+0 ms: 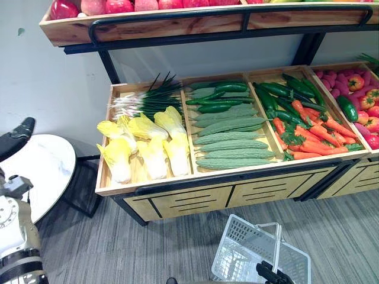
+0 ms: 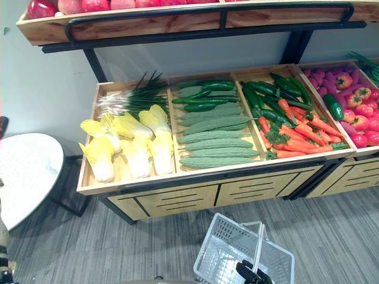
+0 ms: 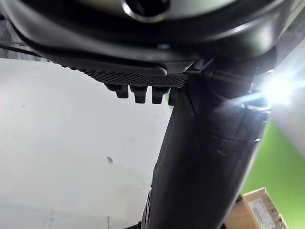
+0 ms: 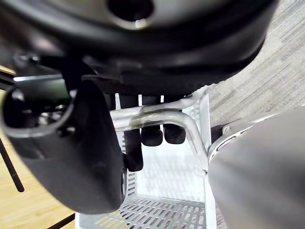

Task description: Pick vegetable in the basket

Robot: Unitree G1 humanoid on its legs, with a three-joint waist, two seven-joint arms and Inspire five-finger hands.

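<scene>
Grey plank floor (image 1: 177,248) runs under a wooden stand (image 1: 195,198) set against a pale wall (image 1: 53,65).

Head views: we note the vegetables lying in the stand's bins. From the left these are cabbages (image 1: 154,148) with green onions (image 1: 148,100) behind them, then cucumbers (image 1: 216,97) above ridged gourds (image 1: 231,145), then carrots (image 1: 317,139) beside dark peppers (image 1: 284,97). Tomatoes (image 1: 367,112) fill the next bin to the right. Apples (image 1: 118,6) sit on the upper shelf (image 1: 160,23). A round white table (image 1: 41,165) stands at the left. A white basket (image 1: 243,248) sits low in front of the stand, apart from it; we cannot tell whether it touches the floor. The right hand (image 1: 272,275) is at its handle (image 1: 277,242). The left hand (image 1: 15,139) is raised above the table's edge, well apart from the vegetables.

Left wrist view: the fingers (image 3: 140,93) look straight and slack beside the thumb (image 3: 205,157), grasping nothing, with the wall behind them.

Right wrist view: the fingers (image 4: 152,136) are hooked over the metal handle, gripping it, and the basket's mesh hangs below them.
</scene>
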